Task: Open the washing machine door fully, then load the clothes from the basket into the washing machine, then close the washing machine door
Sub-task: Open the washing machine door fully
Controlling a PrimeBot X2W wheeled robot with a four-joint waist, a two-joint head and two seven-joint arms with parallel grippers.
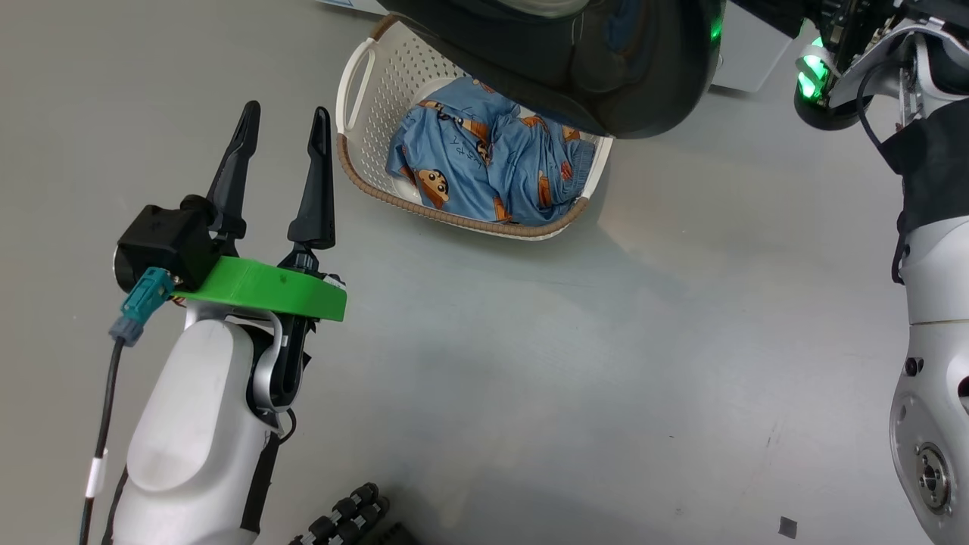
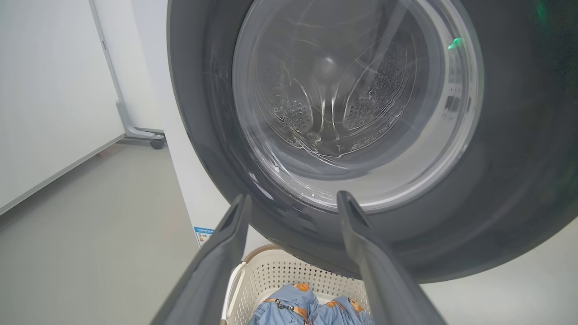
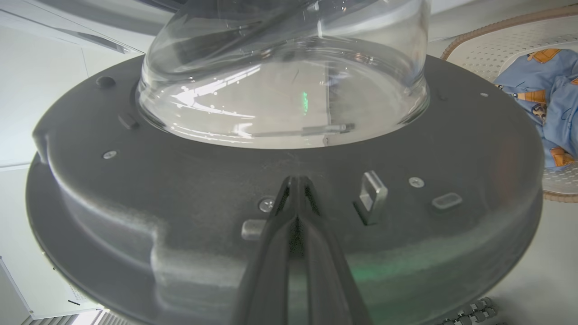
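My left claw [image 1: 286, 113] stands wide open, both fingers pointing up and away from my pale left forearm [image 1: 189, 424]. My right claw [image 3: 295, 183] is pressed tight, fingertips together.

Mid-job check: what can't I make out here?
- Head view: washing machine door covers the far side of the basket and some clothes.
- Right wrist view: whether the shut right claw touches the door.
- Left wrist view: basket cut off by the bottom edge and the open left claw.

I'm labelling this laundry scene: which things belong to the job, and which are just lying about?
Job: washing machine door, washing machine, clothes, basket.
Lying about: white wheeled partition, small dark square on the floor.
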